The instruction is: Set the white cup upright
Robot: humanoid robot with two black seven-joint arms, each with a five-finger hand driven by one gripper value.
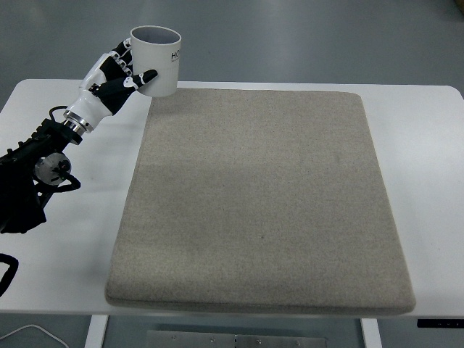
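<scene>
A white cup (pixel 161 61) with dark lettering on its side is held upright, mouth up, near the far left corner of the grey mat (pixel 257 196). My left hand (pixel 123 72) is shut on the cup from its left side, thumb across the front, fingers behind. The cup's base overlaps the mat's far left corner in view; I cannot tell whether it touches. The right arm is out of view.
The mat covers most of the white table (pixel 65 217). The left arm (pixel 36 174) stretches over the table's left strip. A black cable loop (pixel 6 272) lies at the left edge.
</scene>
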